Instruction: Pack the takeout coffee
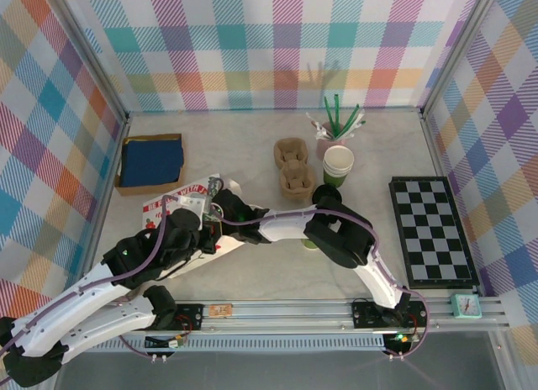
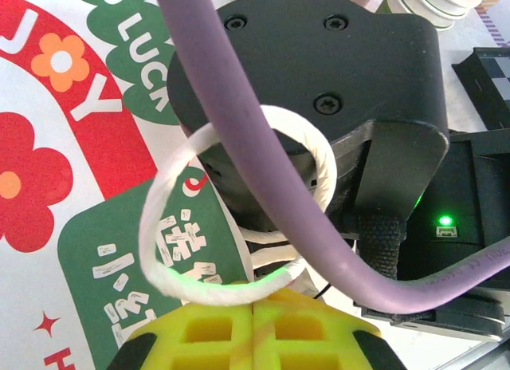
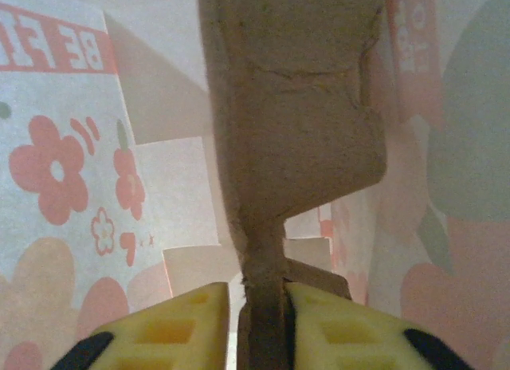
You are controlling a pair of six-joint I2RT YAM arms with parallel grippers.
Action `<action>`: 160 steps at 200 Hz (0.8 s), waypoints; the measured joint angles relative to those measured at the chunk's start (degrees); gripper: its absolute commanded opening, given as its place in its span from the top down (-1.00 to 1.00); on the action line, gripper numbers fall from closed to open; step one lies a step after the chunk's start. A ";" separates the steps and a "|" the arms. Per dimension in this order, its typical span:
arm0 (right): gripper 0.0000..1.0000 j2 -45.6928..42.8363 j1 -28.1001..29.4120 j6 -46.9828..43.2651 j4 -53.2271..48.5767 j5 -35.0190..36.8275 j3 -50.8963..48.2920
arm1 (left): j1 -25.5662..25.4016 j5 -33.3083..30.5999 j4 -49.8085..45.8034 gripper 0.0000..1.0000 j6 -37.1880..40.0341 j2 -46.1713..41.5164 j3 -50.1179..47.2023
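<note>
In the top view the white paper bag (image 1: 164, 207) is largely covered by both arms, and only part of its print can be seen there. A black lid (image 1: 324, 193) just beside the stack of cups (image 1: 339, 165) is partly hidden by the right arm; what lies beneath it cannot be told. In the right wrist view the brown cardboard piece (image 3: 295, 147) is cut off by the upper edge. In the left wrist view the left hand (image 2: 253, 318) is cropped at the bottom, and the rope handle (image 2: 146, 226) is crossed by a purple cable (image 2: 239, 123)

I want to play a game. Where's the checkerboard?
Top view: the checkerboard lies flat on the right side of the table, right of the stacked cups.
</note>
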 measured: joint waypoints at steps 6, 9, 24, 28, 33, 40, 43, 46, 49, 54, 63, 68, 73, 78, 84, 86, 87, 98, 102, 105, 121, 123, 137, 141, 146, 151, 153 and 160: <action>0.69 0.00 0.04 -0.31 -0.15 -0.07 0.00 | 0.00 -0.02 -0.15 1.00 0.00 -0.24 0.00; 0.71 -0.02 0.07 -0.35 -0.31 -0.09 0.00 | 0.00 -0.02 -0.20 1.00 0.00 -0.35 0.00; 0.83 -0.48 0.13 -1.33 -1.33 -0.04 -0.09 | 0.00 -0.17 -0.63 1.00 0.00 -1.07 -0.02; 0.87 -0.76 0.15 -1.68 -1.77 0.13 -0.22 | 0.00 -0.24 -0.79 1.00 0.00 -1.25 -0.02; 0.89 -1.25 0.15 -2.38 -2.45 0.24 -0.42 | 0.00 -0.33 -1.05 1.00 0.00 -1.46 -0.02; 0.92 -2.08 0.20 -2.82 -3.50 0.55 -0.74 | 0.00 -0.50 -1.40 1.00 0.00 -1.70 -0.04; 0.94 -2.36 0.20 -2.89 -3.87 0.72 -0.90 | 0.00 -0.57 -1.49 1.00 0.00 -1.81 -0.04; 0.95 -2.89 0.20 -3.39 -4.33 0.92 -1.11 | -0.02 -0.63 -1.57 1.00 0.00 -1.95 -0.04; 0.96 -3.26 0.20 -3.48 -4.61 1.16 -1.33 | -0.04 -0.66 -1.64 1.00 0.00 -1.99 -0.07; 0.99 -4.11 0.20 -3.85 -5.11 1.60 -1.79 | -0.04 -0.66 -1.70 1.00 0.00 -2.05 -0.07; 1.00 -5.70 0.17 -4.55 -5.88 2.23 -2.80 | -0.07 -0.70 -1.81 1.00 -0.02 -2.25 -0.09; 1.00 -6.73 0.11 -4.81 -6.29 2.69 -3.43 | -0.07 -0.79 -1.95 1.00 -0.02 -2.27 -0.09; 1.00 -7.89 0.04 -5.16 -6.54 3.08 -4.15 | -0.09 -0.90 -1.97 1.00 -0.04 -2.27 -0.11; 1.00 -8.74 -0.07 -5.40 -6.58 3.30 -4.72 | -0.11 -0.90 -1.90 1.00 -0.07 -2.27 -0.11; 1.00 -10.10 -0.24 -5.62 -6.75 3.82 -5.68 | -0.15 -0.90 -1.62 1.00 -0.15 -2.27 -0.13; 1.00 -10.58 -0.37 -5.77 -6.84 4.15 -6.08 | -0.15 -0.90 -1.53 1.00 -0.22 -2.27 -0.15; 1.00 -10.73 -0.42 -5.79 -6.86 4.24 -6.19 | -0.17 -0.90 -1.49 1.00 -0.22 -2.27 -0.15; 1.00 -13.03 -0.66 -6.43 -7.26 5.20 -8.07 | -0.39 -0.90 -1.03 1.00 -0.28 -2.45 -0.20; 1.00 -13.92 -0.74 -6.69 -7.39 5.66 -8.81 | -0.44 -0.87 -0.87 1.00 -0.39 -2.64 -0.20; 1.00 -14.58 -0.81 -6.88 -7.50 5.79 -9.31 | -0.48 -0.83 -0.70 1.00 -0.44 -2.78 -0.24; 1.00 -18.14 -1.18 -7.80 -7.98 7.76 -12.02 | -0.79 -0.42 0.70 1.00 -0.50 -3.41 -0.44; 1.00 -18.62 -1.20 -7.96 -8.09 7.91 -12.39 | -0.81 -0.39 0.87 1.00 -0.50 -3.48 -0.44; 1.00 -22.25 -1.40 -8.81 -8.94 9.97 -14.93 | -1.22 0.07 2.27 1.00 -0.52 -3.72 -0.44; 1.00 -23.17 -1.49 -9.01 -8.98 10.60 -15.65 | -1.22 0.22 2.64 1.00 -0.55 -3.76 -0.46; 1.00 -24.46 -1.60 -9.38 -9.05 11.30 -16.59 | -1.22 0.52 3.21 1.00 -0.61 -3.76 -0.50; 1.00 -25.55 -1.70 -9.66 -8.98 11.82 -17.40 | -1.22 0.72 3.56 1.00 -0.66 -3.76 -0.50; 1.00 -26.05 -1.84 -9.90 -9.03 12.04 -17.73 | -1.22 0.81 3.76 1.00 -0.66 -3.76 -0.50; 1.00 -27.41 -2.16 -10.38 -9.27 12.59 -18.60 | -1.22 0.98 4.04 1.00 -0.68 -3.76 -0.63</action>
